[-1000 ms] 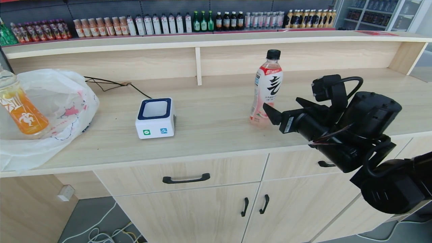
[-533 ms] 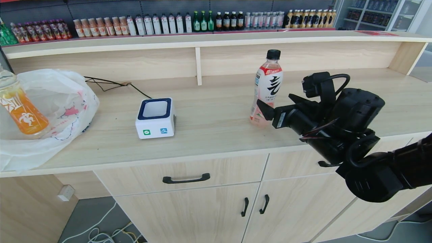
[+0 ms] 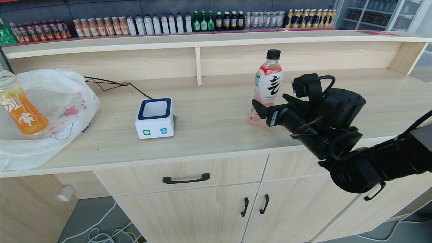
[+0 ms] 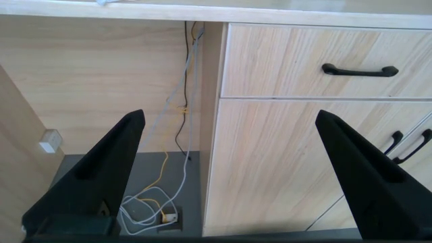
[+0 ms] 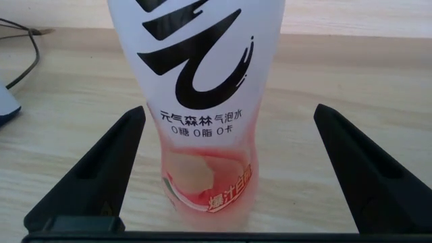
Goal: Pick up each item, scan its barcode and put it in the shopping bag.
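Pink bottle [image 3: 268, 81] is framed by the right gripper [image 5: 229, 115], jaws spread wide (pickup step); a firm closing is called for next.

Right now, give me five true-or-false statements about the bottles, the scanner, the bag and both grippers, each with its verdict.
1. The pink bottle stands upright on the counter. True.
2. The right gripper is shut on the pink bottle. False: its fingers are open on either side of the bottle, with a gap on each side.
3. The orange bottle lies beside the scanner. False: it sits in the shopping bag at the counter's left end.
4. The left gripper is open, facing the cabinet fronts below the counter. True.
5. The scanner sits between the shopping bag and the pink bottle. True.
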You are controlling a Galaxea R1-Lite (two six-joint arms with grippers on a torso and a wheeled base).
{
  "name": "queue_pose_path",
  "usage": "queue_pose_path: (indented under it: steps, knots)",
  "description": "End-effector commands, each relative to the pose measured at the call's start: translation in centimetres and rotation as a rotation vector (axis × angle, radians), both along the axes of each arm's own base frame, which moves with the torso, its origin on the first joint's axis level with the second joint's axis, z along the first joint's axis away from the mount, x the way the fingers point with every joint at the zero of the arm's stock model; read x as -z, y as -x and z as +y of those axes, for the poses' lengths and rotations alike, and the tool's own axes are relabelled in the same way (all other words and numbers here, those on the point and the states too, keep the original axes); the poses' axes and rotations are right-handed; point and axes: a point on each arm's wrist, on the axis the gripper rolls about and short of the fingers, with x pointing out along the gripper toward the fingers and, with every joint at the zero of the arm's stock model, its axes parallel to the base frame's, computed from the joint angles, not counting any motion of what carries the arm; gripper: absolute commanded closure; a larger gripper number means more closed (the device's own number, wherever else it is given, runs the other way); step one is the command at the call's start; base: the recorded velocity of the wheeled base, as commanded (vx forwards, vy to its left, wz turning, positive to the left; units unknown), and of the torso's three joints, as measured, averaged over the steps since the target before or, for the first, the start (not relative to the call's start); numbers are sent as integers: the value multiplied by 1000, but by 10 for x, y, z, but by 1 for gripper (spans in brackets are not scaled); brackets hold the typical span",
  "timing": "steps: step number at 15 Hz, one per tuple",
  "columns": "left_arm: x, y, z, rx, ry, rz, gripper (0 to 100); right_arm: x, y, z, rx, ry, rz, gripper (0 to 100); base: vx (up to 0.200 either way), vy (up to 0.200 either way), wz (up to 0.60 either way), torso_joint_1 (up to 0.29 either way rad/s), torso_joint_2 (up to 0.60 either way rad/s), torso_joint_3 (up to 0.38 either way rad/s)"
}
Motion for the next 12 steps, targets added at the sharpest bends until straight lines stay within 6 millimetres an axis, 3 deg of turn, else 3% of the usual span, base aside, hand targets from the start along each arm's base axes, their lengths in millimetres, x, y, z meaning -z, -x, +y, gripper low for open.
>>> queue_pose_path:
  steps: [1, 2, 8, 12]
  knots:
    - [0, 0, 0, 0, 0, 0, 0, -6, -6, 4, -1, 7, 12, 0, 0, 0, 0, 0, 0, 0]
    - [0, 0, 0, 0, 0, 0, 0, -14, -10, 6, -3, 5, 6, 0, 0, 0, 0, 0, 0, 0]
    - [0, 0, 0, 0, 0, 0, 0, -12, -19, 1, 18, 17, 35, 0, 0, 0, 0, 0, 0, 0]
    - [0, 0, 0, 0, 0, 0, 0, -21, -24, 3, 14, 29, 54, 0, 0, 0, 0, 0, 0, 0]
